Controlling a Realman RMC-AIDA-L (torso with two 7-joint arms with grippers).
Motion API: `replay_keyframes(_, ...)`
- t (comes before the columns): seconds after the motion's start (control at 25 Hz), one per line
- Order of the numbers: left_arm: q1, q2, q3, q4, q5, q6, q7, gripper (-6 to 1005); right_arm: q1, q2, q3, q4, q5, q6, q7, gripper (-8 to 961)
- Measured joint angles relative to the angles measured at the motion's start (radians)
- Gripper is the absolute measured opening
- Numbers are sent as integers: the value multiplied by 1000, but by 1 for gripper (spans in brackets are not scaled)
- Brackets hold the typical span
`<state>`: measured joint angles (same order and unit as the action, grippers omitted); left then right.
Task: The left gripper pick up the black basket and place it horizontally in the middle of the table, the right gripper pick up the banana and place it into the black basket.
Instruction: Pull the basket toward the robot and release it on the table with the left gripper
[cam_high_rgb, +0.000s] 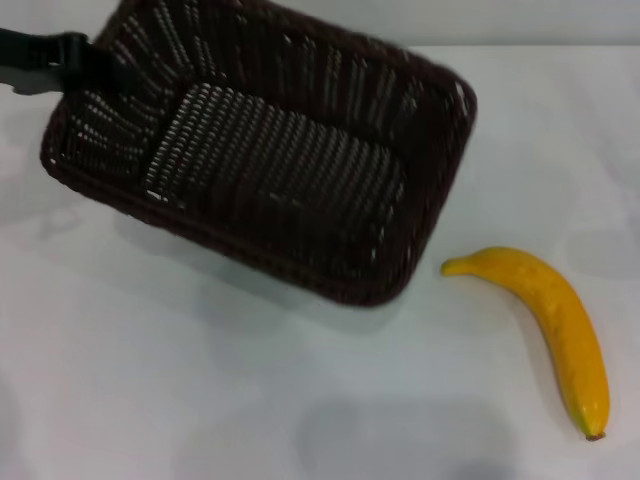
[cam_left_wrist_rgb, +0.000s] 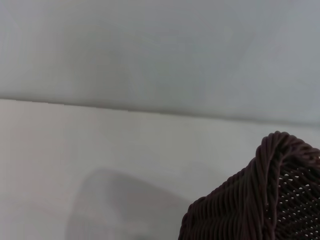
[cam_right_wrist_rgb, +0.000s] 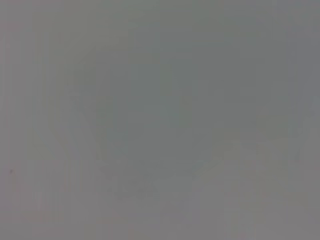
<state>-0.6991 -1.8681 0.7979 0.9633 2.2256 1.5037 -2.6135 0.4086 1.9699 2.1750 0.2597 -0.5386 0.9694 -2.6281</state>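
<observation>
The black basket (cam_high_rgb: 280, 160), a dark woven rectangle, is at the back left of the white table (cam_high_rgb: 200, 400), turned at an angle. It looks raised and tilted, with a soft shadow under its near side. My left gripper (cam_high_rgb: 100, 68) reaches in from the left edge and is shut on the basket's far-left rim. A corner of the basket (cam_left_wrist_rgb: 260, 200) shows in the left wrist view. The yellow banana (cam_high_rgb: 560, 320) lies on the table to the right of the basket, apart from it, its brown tip toward the near edge. My right gripper is out of view.
The table's far edge (cam_high_rgb: 560, 45) meets a pale wall behind the basket. White tabletop (cam_high_rgb: 150, 350) stretches in front of the basket. The right wrist view shows only a plain grey surface.
</observation>
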Motion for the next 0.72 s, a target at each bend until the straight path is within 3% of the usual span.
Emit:
replay_keyframes(0.12,12,-4,-34,-10,2,-4,-44,174,2,-8,-1,1,0,0,-4,870)
replay_keyframes(0.48,26,-12,-22,-60,59,-6,-160,171,4,-18,-5,13,-2,-2,-7,870)
replay_keyframes(0.72,17,-9,49,-87,113,-13,-228,169,-5,-13,-6,13,-4,2,-7,870)
